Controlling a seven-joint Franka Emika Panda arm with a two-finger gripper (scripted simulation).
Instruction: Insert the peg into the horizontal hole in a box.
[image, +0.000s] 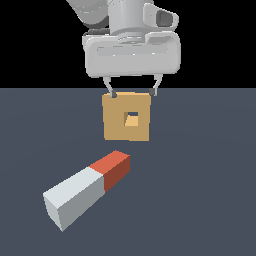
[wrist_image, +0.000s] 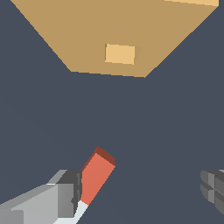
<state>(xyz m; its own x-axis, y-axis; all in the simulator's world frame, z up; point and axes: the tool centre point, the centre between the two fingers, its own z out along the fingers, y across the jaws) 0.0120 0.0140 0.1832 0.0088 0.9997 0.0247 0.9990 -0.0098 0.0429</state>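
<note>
**Exterior view: peg left lying on the table while the open tool hangs above the box**

Exterior view coverage shows the peg (image: 89, 189) lying flat on the dark grey table (image: 210, 200), apart from everything else. Its red-orange end (image: 115, 169) is turned toward the box (image: 126, 118), while the longer pale grey part (image: 75, 199) is angled toward the exterior view's left and nearer the camera. A strip of bare table is seen between the red end and the box.

The box is seen standing upright behind the peg, its tan face turned to the camera and the square hole (image: 132, 120) set through its middle.

The tool (image: 132, 93) is seen above the box, its two dark fingertips spread wide and level with the box's top edge, one near each upper corner. Nothing is held between them; whether they touch the box cannot be told. The white body of the arm (image: 131, 50) fills the frame above.

From the wrist view, the red end of the peg (wrist_image: 96, 176) is seen just beside one grey finger (wrist_image: 65, 192), with the other finger (wrist_image: 214, 186) well apart at the opposite edge. The box (wrist_image: 87, 39) and its hole (wrist_image: 120, 54) are shown beyond.
</note>
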